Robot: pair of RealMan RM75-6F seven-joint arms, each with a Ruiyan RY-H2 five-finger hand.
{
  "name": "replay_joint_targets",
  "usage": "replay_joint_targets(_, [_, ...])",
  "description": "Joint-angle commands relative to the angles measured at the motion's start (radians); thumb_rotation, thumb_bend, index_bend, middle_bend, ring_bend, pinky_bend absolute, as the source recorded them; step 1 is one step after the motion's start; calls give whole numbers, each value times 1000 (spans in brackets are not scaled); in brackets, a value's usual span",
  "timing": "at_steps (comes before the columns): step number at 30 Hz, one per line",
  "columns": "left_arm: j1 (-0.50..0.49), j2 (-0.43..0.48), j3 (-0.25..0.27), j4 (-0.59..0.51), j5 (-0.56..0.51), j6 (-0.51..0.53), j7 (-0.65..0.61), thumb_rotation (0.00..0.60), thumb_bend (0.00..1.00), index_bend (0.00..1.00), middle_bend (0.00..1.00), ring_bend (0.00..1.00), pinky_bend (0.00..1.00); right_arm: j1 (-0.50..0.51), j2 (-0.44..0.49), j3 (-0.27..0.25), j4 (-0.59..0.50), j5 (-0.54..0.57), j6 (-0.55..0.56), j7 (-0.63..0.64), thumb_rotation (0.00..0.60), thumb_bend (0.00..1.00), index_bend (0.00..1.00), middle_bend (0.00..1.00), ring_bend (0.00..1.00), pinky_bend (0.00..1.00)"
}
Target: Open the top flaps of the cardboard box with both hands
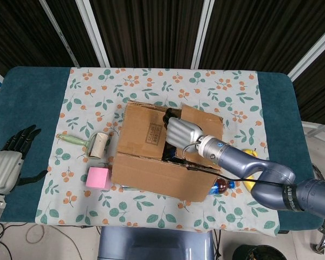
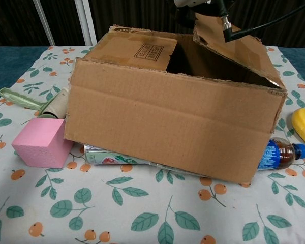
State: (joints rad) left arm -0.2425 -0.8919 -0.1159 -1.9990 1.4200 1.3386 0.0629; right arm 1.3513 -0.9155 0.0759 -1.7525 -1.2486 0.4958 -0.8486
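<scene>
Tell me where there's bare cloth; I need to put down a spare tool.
Free: the floral tablecloth behind the brown cardboard box, and the front strip before it. Crowded: left of the box, with the pink foam cube and green-handled roller; right, with the yellow banana and cola bottle.
</scene>
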Motion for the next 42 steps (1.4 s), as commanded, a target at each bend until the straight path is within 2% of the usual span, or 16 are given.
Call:
replay_joint_targets(1, [-1, 1, 1, -3, 1, -1, -1, 600, 156, 0, 0, 10, 110, -1, 29, -8, -17, 10, 2, -11, 600, 1000, 498, 328, 215, 233])
replay_joint_targets(9, [-3, 2, 6, -9, 7, -1, 5, 600, 156, 0, 0, 10, 110, -3, 107, -26, -64, 11, -10, -29, 600, 1000, 503, 328, 215, 232])
replay_joint_targets(15, [-5, 2, 10, -11, 6, -6, 7, 600, 156, 0, 0, 10, 110, 1, 163, -14, -115, 12, -41, 15, 600, 1000, 505, 328, 215, 233])
replay_joint_targets(25, [-5, 5, 14, -18, 16, -2, 3, 600, 156, 0, 0, 10, 110, 13, 249, 6, -193, -45, -111, 66, 600, 1000, 510, 332, 218, 232])
replay_joint_targets(42, [-7, 8, 17, -21, 20, -1, -3, 600, 156, 0, 0, 10, 110, -29, 359, 28, -194, -88, -156, 111, 600, 1000, 538, 352, 235, 233])
